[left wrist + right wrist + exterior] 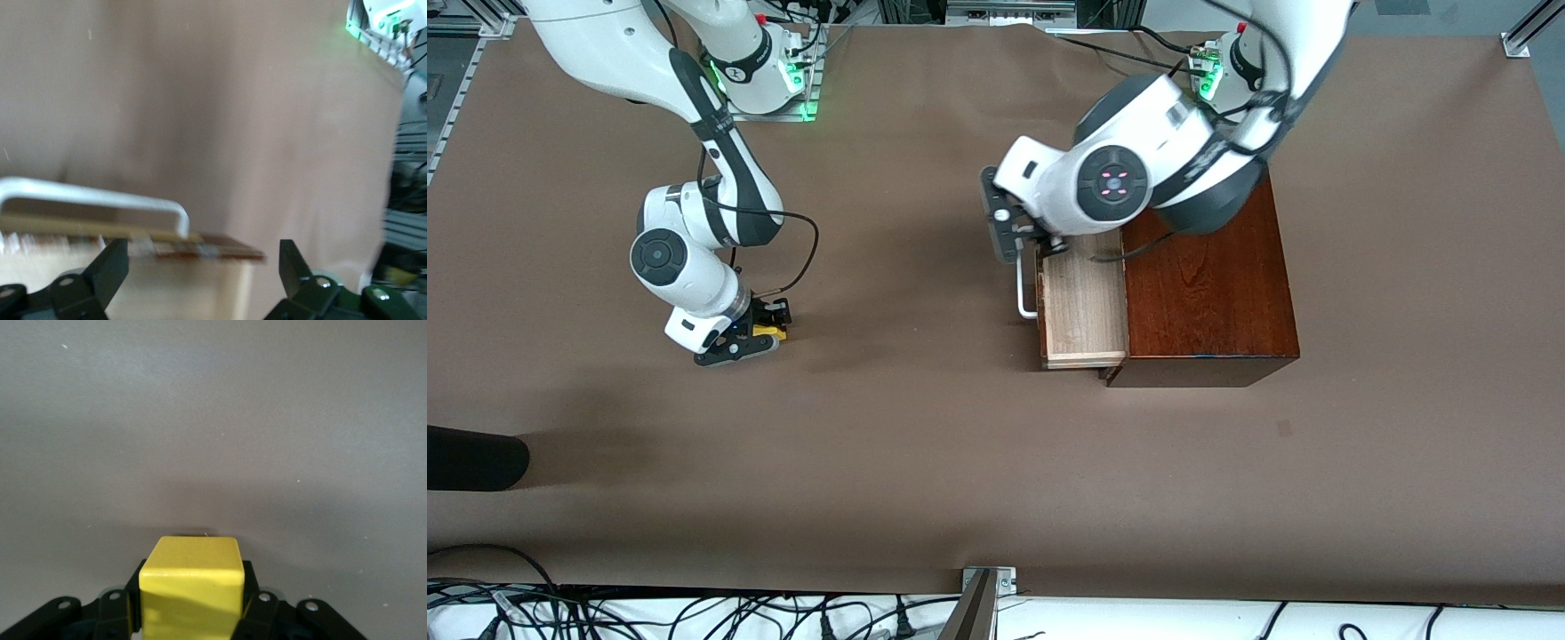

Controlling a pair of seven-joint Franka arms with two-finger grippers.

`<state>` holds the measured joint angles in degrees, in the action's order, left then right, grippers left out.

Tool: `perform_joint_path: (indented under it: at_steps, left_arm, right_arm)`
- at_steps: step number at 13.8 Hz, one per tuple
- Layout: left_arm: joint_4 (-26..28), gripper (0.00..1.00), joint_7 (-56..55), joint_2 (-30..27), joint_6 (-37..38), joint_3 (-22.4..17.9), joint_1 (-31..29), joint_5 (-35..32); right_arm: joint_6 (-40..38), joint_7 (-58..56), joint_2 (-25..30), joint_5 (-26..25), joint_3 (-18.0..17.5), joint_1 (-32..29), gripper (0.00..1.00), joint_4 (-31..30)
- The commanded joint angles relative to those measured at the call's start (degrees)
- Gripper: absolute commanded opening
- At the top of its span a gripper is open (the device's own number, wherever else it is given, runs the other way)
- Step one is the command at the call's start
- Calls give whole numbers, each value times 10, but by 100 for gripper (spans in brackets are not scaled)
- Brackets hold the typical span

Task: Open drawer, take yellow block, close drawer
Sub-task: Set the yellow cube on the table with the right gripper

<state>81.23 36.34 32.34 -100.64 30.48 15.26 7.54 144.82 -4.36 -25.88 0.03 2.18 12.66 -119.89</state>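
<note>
The drawer point(1083, 302) of the reddish-brown wooden box point(1209, 284) stands pulled out, its pale interior empty where it shows. Its white bar handle point(1024, 293) faces the right arm's end of the table. My left gripper point(1040, 242) is open and hangs over the drawer's front edge, close to the handle. In the left wrist view only the right ends of the handle point(93, 197) and the drawer front point(200, 248) lie between the spread fingers point(110, 270). My right gripper point(769, 331) is shut on the yellow block point(766, 332), low over the bare table. The block point(191, 583) fills the right wrist view between the fingers.
A dark rounded object point(471, 458) lies at the table's edge at the right arm's end, nearer the front camera. Cables run along the front edge point(694, 613). Brown table surface point(907, 267) lies between the two grippers.
</note>
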Motion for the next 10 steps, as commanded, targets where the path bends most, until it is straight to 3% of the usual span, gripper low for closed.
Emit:
perform_joint_path:
  at_steps: [1,2,4,6,7,10]
  left_arm:
    - [-26,100,40,45,-64,-2,48,-72]
    - [-26,100,40,59,-81,-2,60,-105]
    - [-24,100,40,81,-102,-2,83,-186]
    - [-13,100,38,92,-103,-4,86,-205]
    - [-1,100,37,91,-98,-9,80,-205]
    - [11,100,37,91,-76,-21,77,-206]
  right_arm:
    - [40,5,-13,19,-4,-11,0,-19]
    - [40,6,-14,19,-4,-13,0,-19]
    - [36,6,-12,19,-4,-13,22,-17]
    - [34,2,6,18,-5,-13,87,-11]
    - [27,-1,25,18,-5,-12,100,-10]
    - [-72,0,84,17,-10,-12,100,33]
